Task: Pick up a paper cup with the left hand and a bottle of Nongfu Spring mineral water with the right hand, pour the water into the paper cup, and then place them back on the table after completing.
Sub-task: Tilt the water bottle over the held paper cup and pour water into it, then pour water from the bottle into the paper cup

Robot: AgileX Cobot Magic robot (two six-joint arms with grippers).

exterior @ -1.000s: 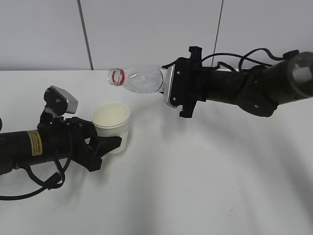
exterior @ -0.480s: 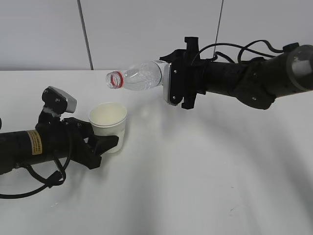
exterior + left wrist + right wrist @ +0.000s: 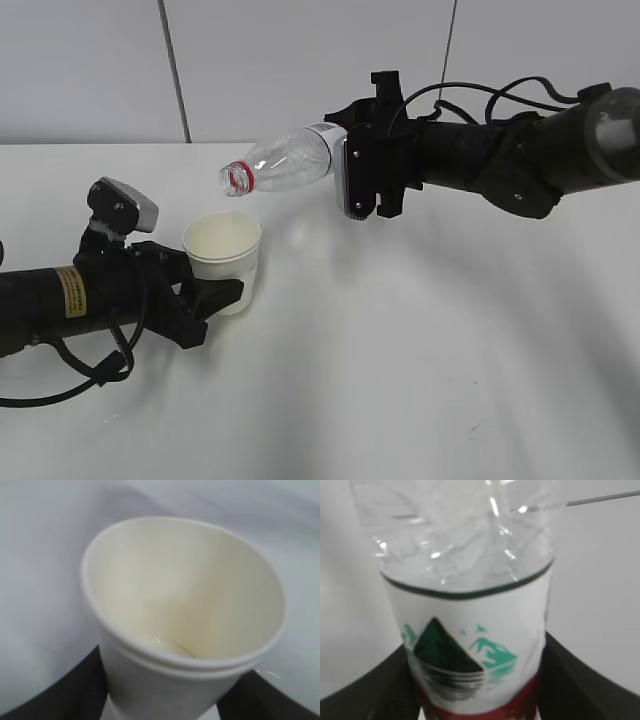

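My left gripper (image 3: 222,294), on the arm with the yellow sticker, is shut on a white paper cup (image 3: 224,258) and holds it upright at the left. The left wrist view shows the cup (image 3: 185,625) close up, with a little clear water (image 3: 170,647) at its bottom. My right gripper (image 3: 350,180) is shut on a clear water bottle (image 3: 285,160) with no cap and a red neck ring. The bottle lies nearly level, its mouth tipped a little down, above the cup's rim. The right wrist view shows its white, green and red label (image 3: 470,650).
The white table (image 3: 420,360) stretches to the right and front of both arms. A grey panelled wall stands behind it. The right arm and its black cables (image 3: 500,160) reach in from the right edge.
The bottle has tilted so its mouth points further down and has moved closer over the cup. The cup and my left gripper have barely moved.
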